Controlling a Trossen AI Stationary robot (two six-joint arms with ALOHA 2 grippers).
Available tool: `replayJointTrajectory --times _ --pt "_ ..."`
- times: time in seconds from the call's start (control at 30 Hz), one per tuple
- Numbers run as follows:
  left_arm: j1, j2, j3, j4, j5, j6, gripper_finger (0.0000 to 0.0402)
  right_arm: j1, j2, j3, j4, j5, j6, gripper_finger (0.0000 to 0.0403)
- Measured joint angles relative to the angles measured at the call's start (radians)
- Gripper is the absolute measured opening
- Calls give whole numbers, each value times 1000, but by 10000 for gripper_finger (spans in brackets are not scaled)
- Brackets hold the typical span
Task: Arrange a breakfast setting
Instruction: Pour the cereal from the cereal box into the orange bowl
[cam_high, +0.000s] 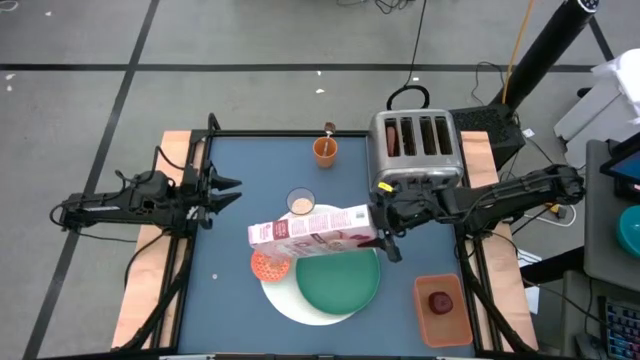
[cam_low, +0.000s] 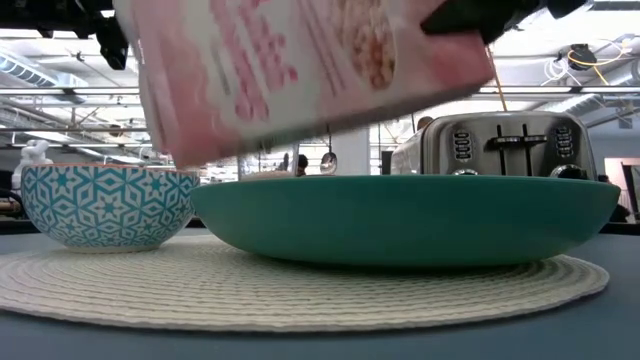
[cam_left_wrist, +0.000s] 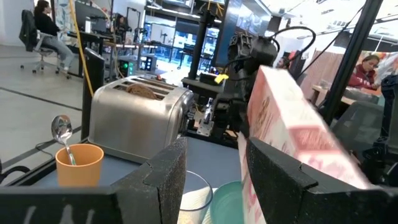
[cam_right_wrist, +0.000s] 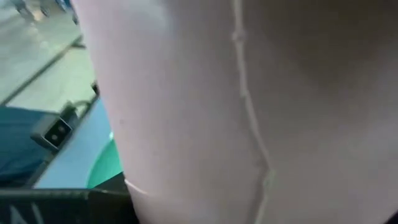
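Cereal box sits clamped sideways in my right claw, green plate just below, bowl beyond

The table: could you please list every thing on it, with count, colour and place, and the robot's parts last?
Cereal box: one, pink, held tilted above bowl and plate.
Bowl: one, orange inside, on mat, left of plate.
Plate: one, green, on mat.
Mat: one, white, near table edge.
Glass: one, clear, behind the box.
Cup: one, orange, holding a spoon, left of toaster.
Toaster: one, silver, far right.
Tray: one, orange, near right, holding dark red fruit.
Left gripper: open, waiting at left.
Right gripper: shut on cereal box.
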Motion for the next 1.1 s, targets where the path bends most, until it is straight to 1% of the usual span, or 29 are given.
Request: replayJointTrajectory --times 0.17,0.4,0.53,0.7,0.83,0.97,1.1 --pt "0 0 0 0 0 2 173 -1 0 0 23 -21 -12 223" --pt "0 0 0 -1 0 4 173 -2 -27 0 30 -17 -18 223" --pt "0 0 0 -1 0 4 173 -2 -15 1 -17 -16 -11 223" --pt "0 0 0 -2 0 4 173 -2 -16 2 36 -17 -14 224" --pt "0 0 0 -4 0 4 173 -2 -13 1 -5 -19 -14 224" --pt "0 0 0 -4 0 6 173 -2 -19 0 23 -15 -30 224" --pt "0 0 0 -5 0 6 173 -2 -19 2 10 -18 -21 224"
